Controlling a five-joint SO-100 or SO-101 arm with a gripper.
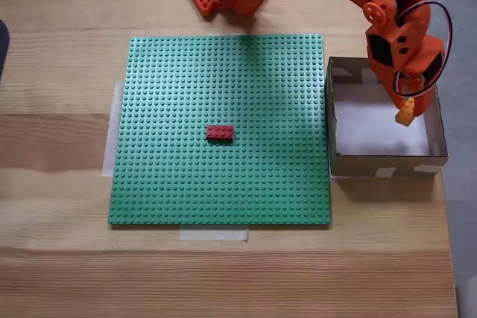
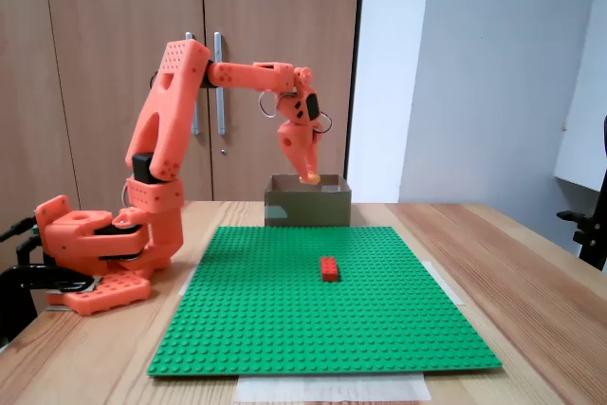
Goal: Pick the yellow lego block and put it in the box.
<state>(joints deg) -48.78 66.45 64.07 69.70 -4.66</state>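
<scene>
Pincer [image 1: 406, 112] closed on the yellow lego block [image 1: 405, 116], which hangs at its tip over the white floor of the box [image 1: 387, 160]; in the side fixed view the block [image 2: 310, 177] sits about level with the box rim [image 2: 307, 207]. Away from the pincer, a red brick [image 1: 220, 132] rests on the green baseplate [image 1: 171, 87], which lies on the wooden surface [image 1: 59, 50] just beside the box

Matt cardboard box [image 1: 387, 161], studded plastic baseplate [image 1: 223, 184] and red brick [image 1: 220, 132], grained wooden table [image 1: 59, 258].
</scene>
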